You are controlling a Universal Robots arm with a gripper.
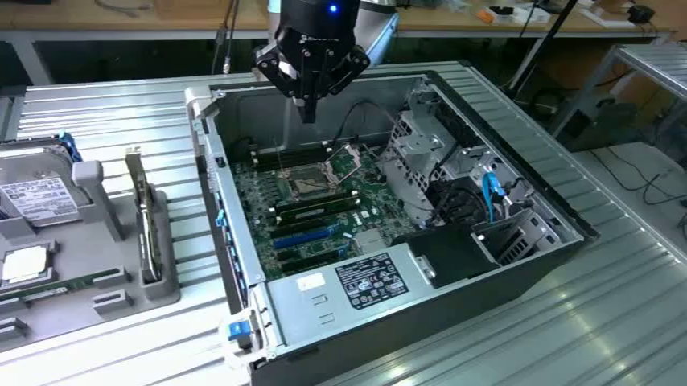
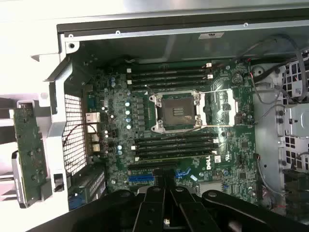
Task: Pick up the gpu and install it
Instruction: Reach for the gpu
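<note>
"Gpu (image 1: 143, 221): where does it stand at this moment?"

"It stands on its edge in the grey holder (image 1: 108, 269), at the exterior view's left. From that side I see it as a slim pale strip. The hard drive (image 1: 38, 199) with the white label lies in the same holder, further to that left. Nothing touches the card, and it is not yet in the computer."

"And your jaws?"

"My jaws are pressed together. The fingers (image 1: 309, 112) make one dark point, and I hold nothing between them. I hang over the open computer case (image 1: 516, 281), which lies on the ribbed metal worktop (image 1: 612, 322). I am above the far end of the motherboard (image 1: 359, 213), near the CPU socket (image 1: 309, 183), and I touch no part of it."

"How are you placed to the card?"

"Well apart from it. The rear wall of the case is between us. From my wrist I look down on the socket, with dark memory slots on both sides of it, and on a blue slot (image 2: 141, 178) close to my own black fingers. Outside the perforated rear wall, the gpu (image 2: 29, 150) shows a green face."
</note>
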